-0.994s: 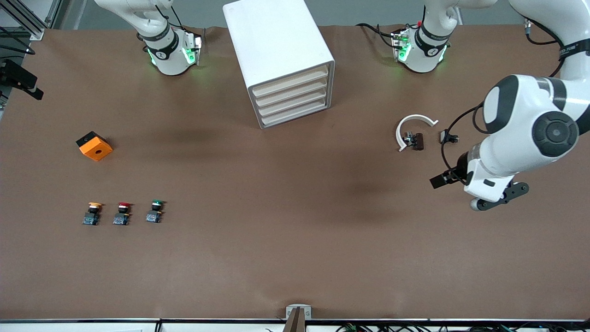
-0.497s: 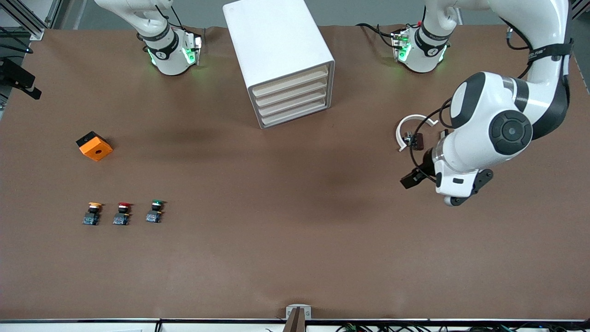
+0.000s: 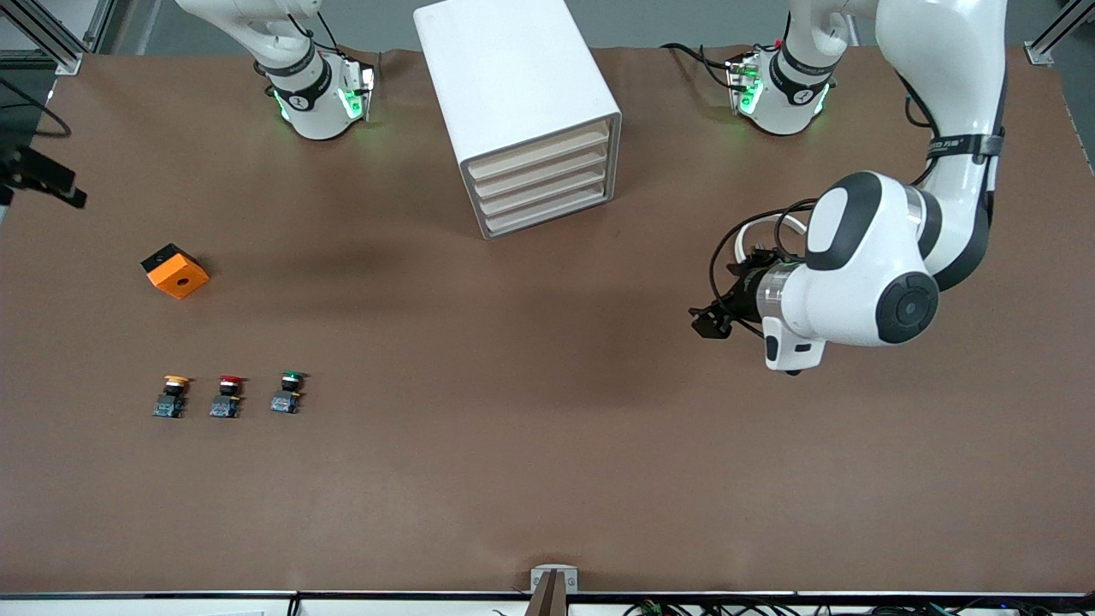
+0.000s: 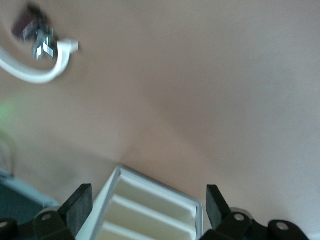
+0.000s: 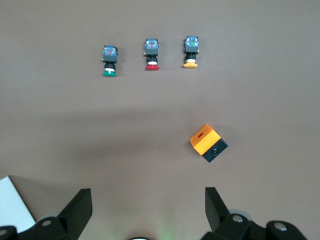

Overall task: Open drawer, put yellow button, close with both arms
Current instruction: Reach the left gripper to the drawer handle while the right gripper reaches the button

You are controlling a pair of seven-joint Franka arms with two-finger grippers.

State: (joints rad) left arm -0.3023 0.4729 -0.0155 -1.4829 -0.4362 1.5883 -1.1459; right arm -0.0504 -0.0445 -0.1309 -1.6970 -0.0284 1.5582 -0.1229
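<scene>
Front view: left gripper hangs over bare bench, fingers wide and empty, aimed at the shut drawer; right gripper waits, empty, fingers spread, high above the table.

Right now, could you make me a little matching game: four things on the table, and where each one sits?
Things:
1. yellow button
2. green button
3. orange cube
4. white cabinet

Places:
A. between the two arm bases
B. end of the button row, toward the right arm's end of the table
C. farther from the front camera than the button row
D. end of the button row, beside the red button, toward the middle of the table

Pairs: 1-B, 2-D, 3-C, 4-A
</scene>
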